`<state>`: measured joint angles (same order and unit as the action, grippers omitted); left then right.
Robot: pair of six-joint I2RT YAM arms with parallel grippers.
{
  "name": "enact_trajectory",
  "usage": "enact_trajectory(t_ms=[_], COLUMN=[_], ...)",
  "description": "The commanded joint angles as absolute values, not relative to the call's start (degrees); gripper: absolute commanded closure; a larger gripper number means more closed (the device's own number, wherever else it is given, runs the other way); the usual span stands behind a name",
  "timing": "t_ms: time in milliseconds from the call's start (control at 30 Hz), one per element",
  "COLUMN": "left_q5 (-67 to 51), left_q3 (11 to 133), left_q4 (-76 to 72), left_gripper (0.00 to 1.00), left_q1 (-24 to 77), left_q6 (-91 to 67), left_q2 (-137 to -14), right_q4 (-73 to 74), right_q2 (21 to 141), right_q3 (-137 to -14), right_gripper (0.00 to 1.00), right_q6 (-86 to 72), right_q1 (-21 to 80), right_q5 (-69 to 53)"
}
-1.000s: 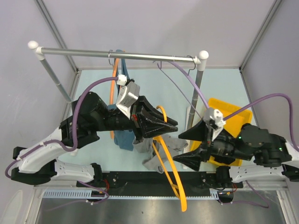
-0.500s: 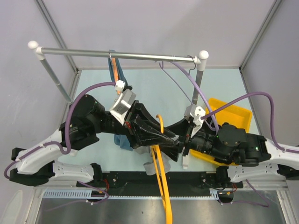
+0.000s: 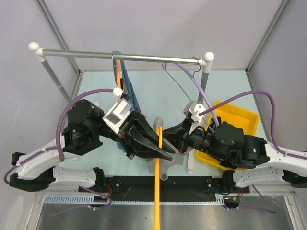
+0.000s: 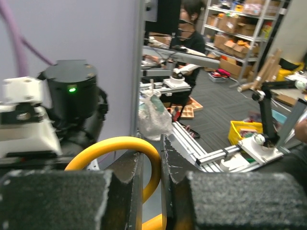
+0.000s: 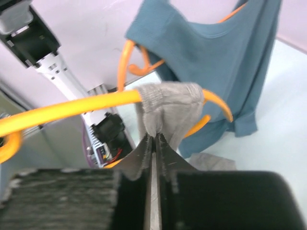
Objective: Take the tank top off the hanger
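Dangling grey tank top (image 5: 168, 103) is being pinched by near-shut right gripper (image 5: 153, 140), orange hanger (image 5: 72, 109) being clamped by left gripper (image 4: 152, 155).

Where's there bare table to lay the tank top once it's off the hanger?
Bare table lies beneath the rail, between the blue top and the right post. The right arm overhangs the yellow bin. The middle is crowded: left hand and right hand meet at the orange hanger.
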<state>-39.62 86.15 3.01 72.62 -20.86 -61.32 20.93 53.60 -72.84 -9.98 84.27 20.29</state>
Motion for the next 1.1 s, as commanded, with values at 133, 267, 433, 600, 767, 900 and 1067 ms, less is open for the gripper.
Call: enact_trajectory(t_ms=[133,267,433,600,767,900,1067], left_q5=[-46.41,-46.4,-47.64,-46.15,-43.95,-41.92,-39.12], left_q3=[85.34,85.34,85.34,84.72,87.27,87.1,86.66], left_q4=[-5.45,-5.36,-4.75,-1.95,5.51,8.35,10.37], left_gripper=[1.0,1.0,1.0,1.0,1.0,1.0,1.0], left_q1=[72.6,72.6,72.6,72.6,72.6,72.6,72.6], left_q6=[-24.17,-24.17,-24.08,-22.42,-18.55,-16.79,-15.74], left_q2=[-59.59,-58.98,-57.48,-54.93,-53.71,-52.3,-51.59], right_q4=[17.66,18.72,21.09,21.18,23.9,24.87,23.56], right_q2=[58.26,60.73,62.49,63.02,64.77,64.87,64.16], right_q3=[-78.66,-79.19,-78.31,-76.3,-75.32,-76.02,-76.91], right_gripper=[1.0,1.0,1.0,1.0,1.0,1.0,1.0], right_q6=[-11.16,-12.04,-12.04,-12.04,-11.6,-12.74,-12.39], right_q1=[79.64,77.44,74.19,70.93,69.43,68.47,68.47], right_q5=[25.14,28.55,35.15,34.45,39.19,39.55,35.52])
